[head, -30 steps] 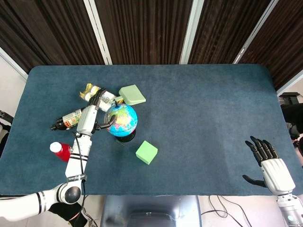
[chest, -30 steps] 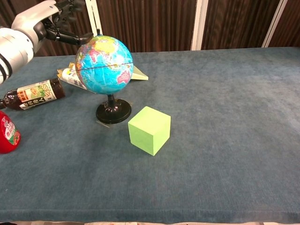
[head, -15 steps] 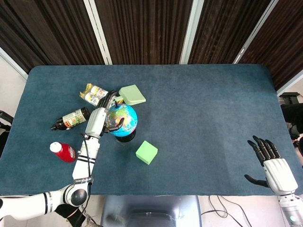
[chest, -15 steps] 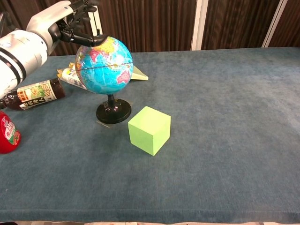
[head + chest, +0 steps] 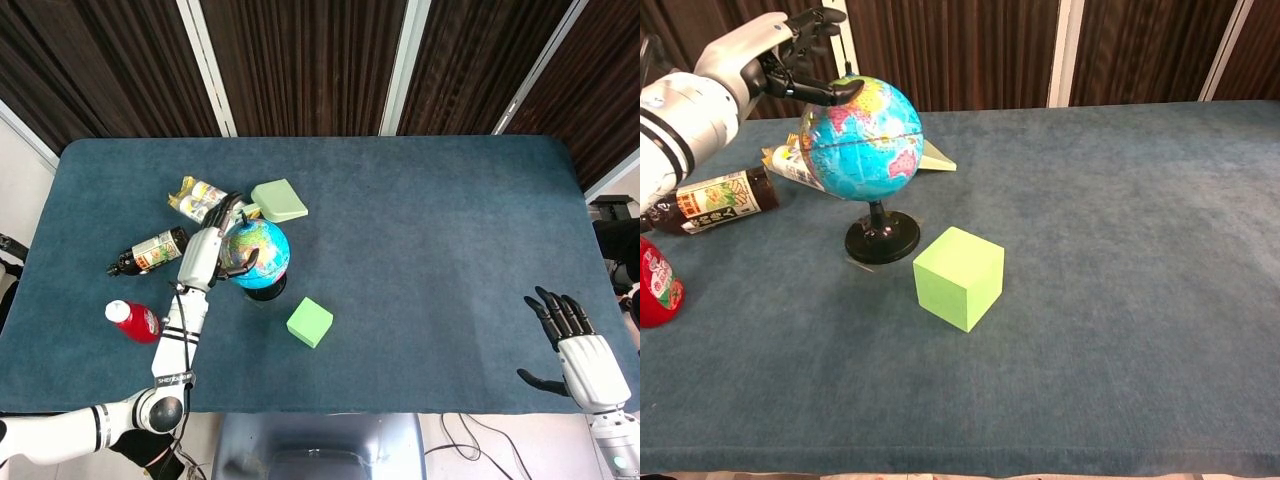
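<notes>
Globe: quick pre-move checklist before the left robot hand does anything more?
1. Left robot hand at the top of the globe, a fingertip touching: ok.
2. Firm hold on globe: no.
3. Globe upright on its black base: ok.
4. Room around the base: not ok; green cube close in front, brown bottle lying close to the left.
5. Right robot hand open, far away at the table edge: ok.

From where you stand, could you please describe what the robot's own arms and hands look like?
Both arms are white. The left arm is slender with black joint bands, a thin dark cable along it and small dark lettering near its rounded joint. The left hand and the right hand each have a white back and black fingers.
</notes>
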